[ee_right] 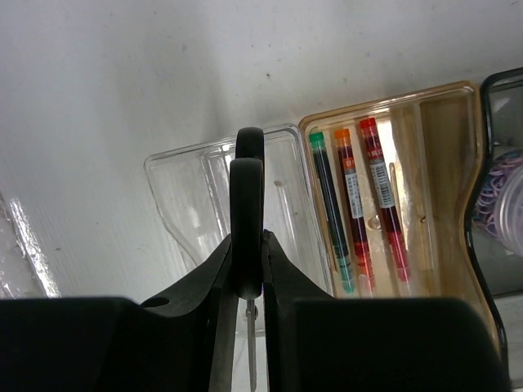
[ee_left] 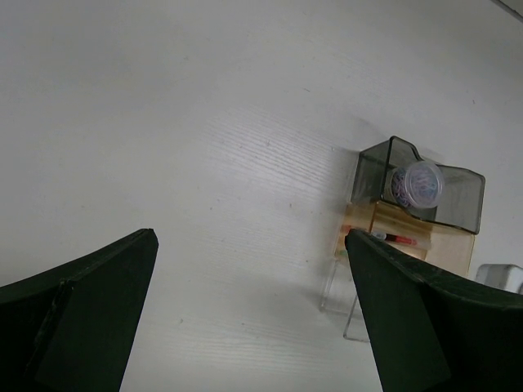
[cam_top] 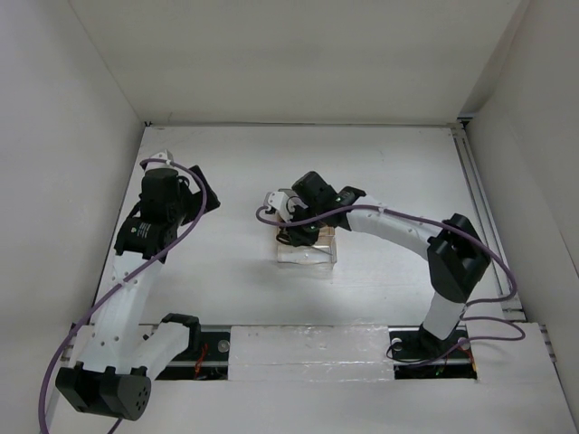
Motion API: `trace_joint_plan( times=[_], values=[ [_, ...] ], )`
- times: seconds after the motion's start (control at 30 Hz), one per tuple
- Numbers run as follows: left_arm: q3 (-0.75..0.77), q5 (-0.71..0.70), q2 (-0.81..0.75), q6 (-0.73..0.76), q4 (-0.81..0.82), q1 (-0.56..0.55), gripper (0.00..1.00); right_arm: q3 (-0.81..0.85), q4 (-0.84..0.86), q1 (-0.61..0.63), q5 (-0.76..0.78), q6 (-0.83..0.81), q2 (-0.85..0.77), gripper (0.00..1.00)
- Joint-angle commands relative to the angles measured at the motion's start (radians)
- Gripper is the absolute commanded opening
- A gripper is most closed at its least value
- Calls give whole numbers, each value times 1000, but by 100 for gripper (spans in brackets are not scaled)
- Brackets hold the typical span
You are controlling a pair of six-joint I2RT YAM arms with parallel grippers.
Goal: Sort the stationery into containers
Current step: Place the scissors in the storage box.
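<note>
My right gripper (ee_right: 248, 245) is shut on the black handle of the scissors (ee_right: 247, 196) and holds them over the clear bin (ee_right: 188, 188), blade pointing back between the fingers. The amber bin (ee_right: 433, 163) beside it holds a dark pen (ee_right: 331, 212) and two red pens (ee_right: 353, 212). The round lavender piece (ee_right: 502, 200) lies in the smoky dark bin (ee_right: 500, 114). In the top view my right gripper (cam_top: 294, 226) hovers over the bins (cam_top: 312, 255). My left gripper (ee_left: 249, 237) is open and empty, left of the bins (ee_left: 409, 241), also seen in the top view (cam_top: 201, 197).
The white table (cam_top: 380, 163) is walled in white at the back and both sides. A rail (cam_top: 479, 199) runs along the right edge. The right arm's purple cable (cam_top: 362, 210) loops above the bins.
</note>
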Motion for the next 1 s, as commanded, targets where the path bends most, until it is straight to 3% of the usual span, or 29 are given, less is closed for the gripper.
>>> trace_joint_plan(
  times=[0.0,0.7,0.8,0.97],
  values=[
    [-12,6,-24,18,25,4,100,26,40,10,-32,-6,10,0],
    [-31,25,-24,18,43,4,100,-32,80,-18,1,14,8,0],
    [-31,25,-24,18,52,4,100,-32,70,-27,12,23,17,3],
    [-31,25,-24,18,52,4,100,-32,61,-27,12,32,17,18]
  ],
)
